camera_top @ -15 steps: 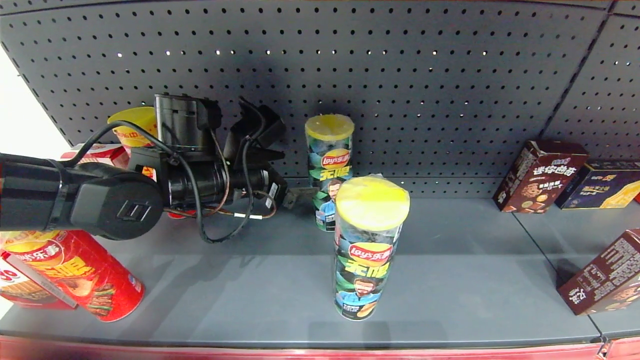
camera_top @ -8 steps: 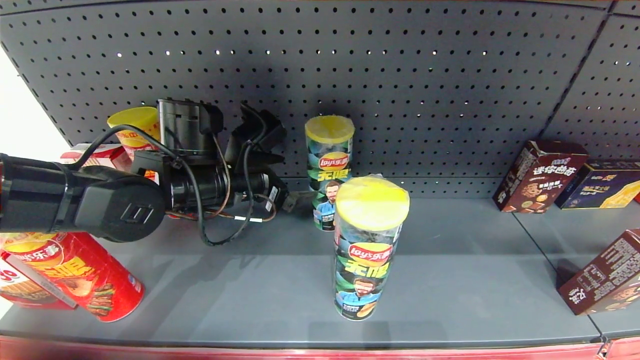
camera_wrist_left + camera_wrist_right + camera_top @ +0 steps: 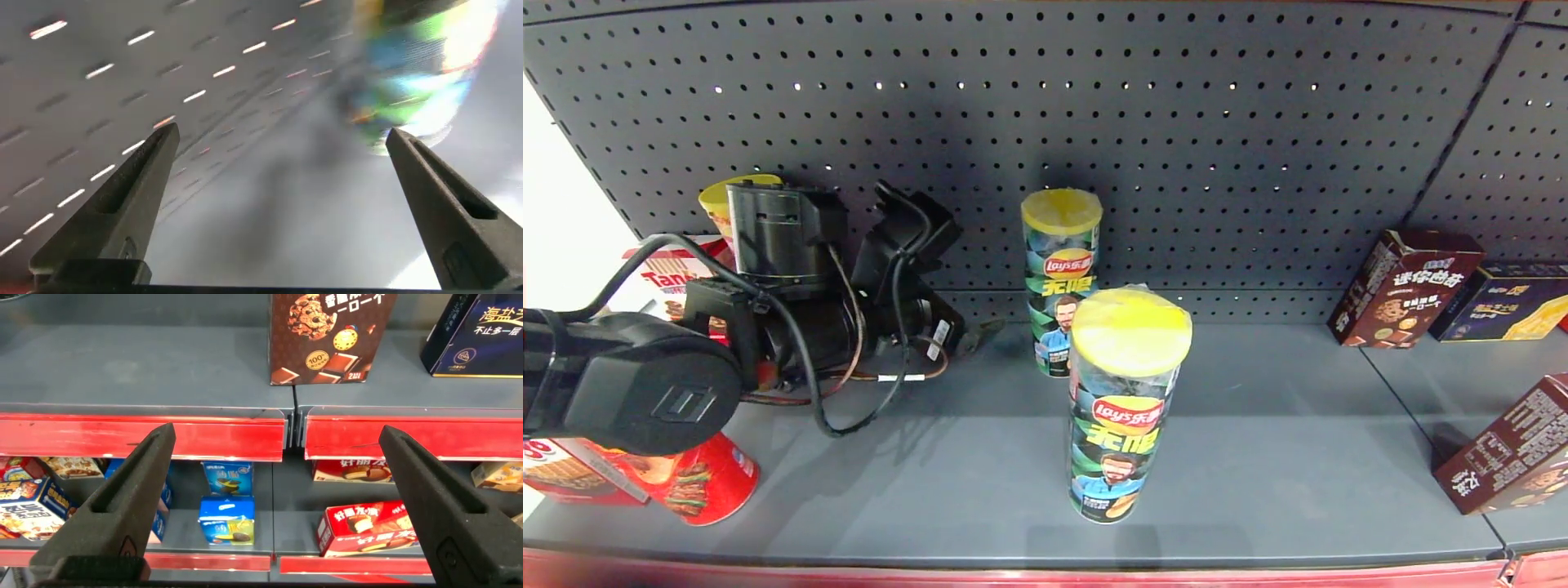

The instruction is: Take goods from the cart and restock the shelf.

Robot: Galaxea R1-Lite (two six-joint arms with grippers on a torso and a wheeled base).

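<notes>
Your left arm (image 3: 645,392) is glossy black with looped black cables (image 3: 837,431), perhaps white-tagged; its end effector (image 3: 278,163) has dark wedge fingers (image 3: 122,204).

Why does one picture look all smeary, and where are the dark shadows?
Left wrist view: the pegboard holes smear into bright streaks and a green can is blurred. Head view: a dark shadow lies on the pegboard behind the rear can, and the left arm shades the shelf under it. Right wrist view: even light, nothing smeared.
</notes>
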